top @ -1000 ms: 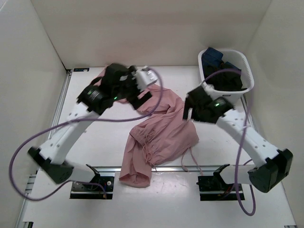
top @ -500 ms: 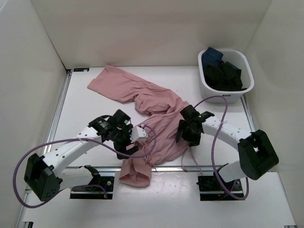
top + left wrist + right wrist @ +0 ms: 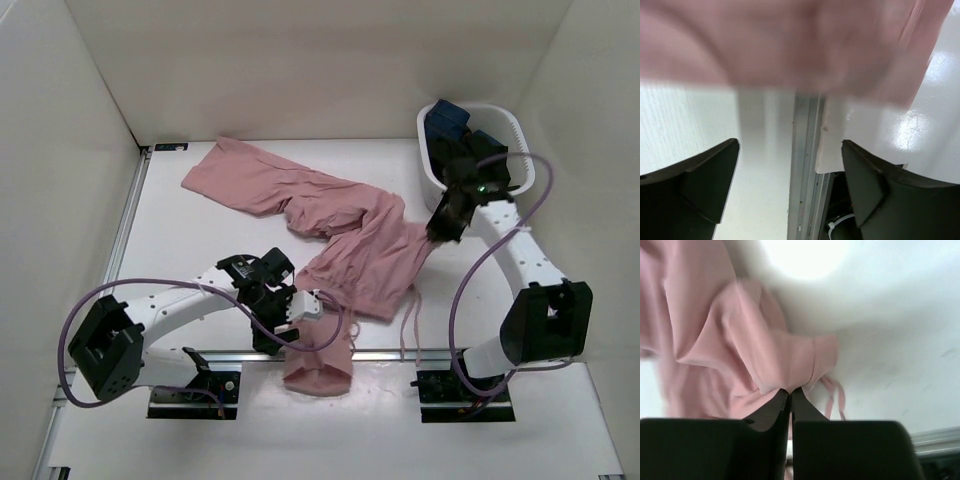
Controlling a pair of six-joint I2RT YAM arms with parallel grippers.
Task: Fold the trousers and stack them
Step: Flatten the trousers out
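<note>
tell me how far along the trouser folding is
Done: nothing yet; the trousers lie crumpled and unfolded across the table, one end draped over its near edge. In hand: the right claw is shut on a pinch of pink fabric beside the drawstring; the left claw is open by the draped end, gripping nothing. Left: all the folding, then the stacking.
</note>
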